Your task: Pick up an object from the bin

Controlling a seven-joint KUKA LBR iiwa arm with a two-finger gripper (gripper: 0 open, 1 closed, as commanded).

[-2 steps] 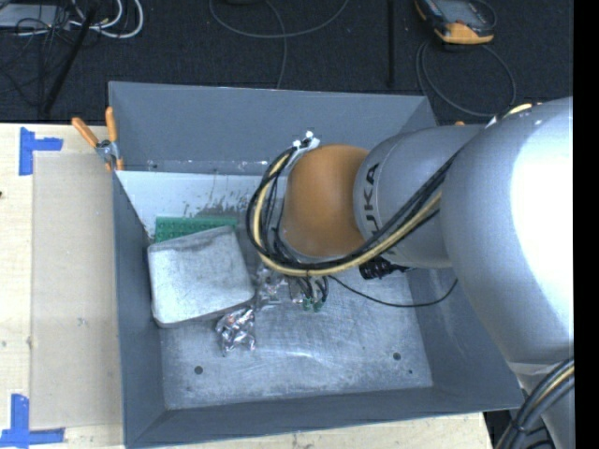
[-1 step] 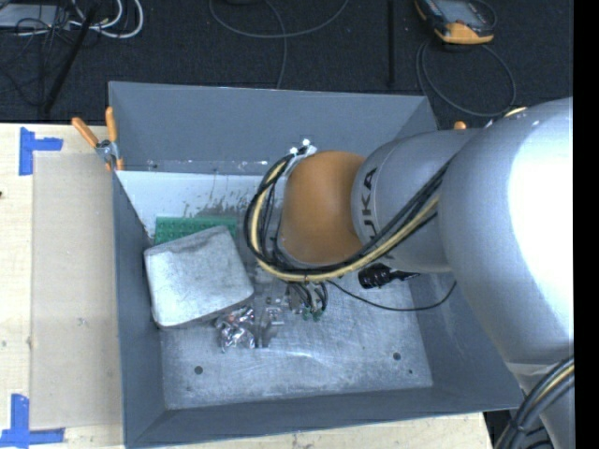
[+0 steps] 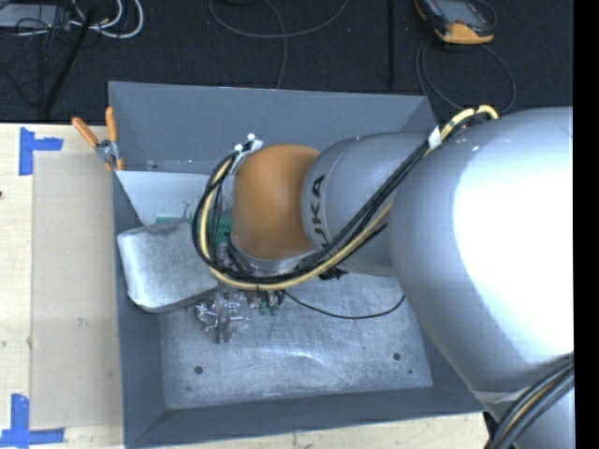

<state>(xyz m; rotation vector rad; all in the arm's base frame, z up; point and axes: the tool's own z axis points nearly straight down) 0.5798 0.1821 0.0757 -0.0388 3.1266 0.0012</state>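
Observation:
My gripper (image 3: 219,317) hangs low over the bin floor, left of the middle, just beneath the arm's orange cover. A flat silvery-grey thing (image 3: 157,267) with rounded corners, like a pouch or shallow tray, lies by the bin's left wall. Its lower right corner ends right next to the gripper; I cannot tell whether they touch. A small greenish thing (image 3: 169,220) rests just behind it, near the back left. Part of the floor under the arm is hidden.
The arm and its cables cover the bin's middle and right side. Bare scuffed floor lies in front of the gripper toward the near wall.

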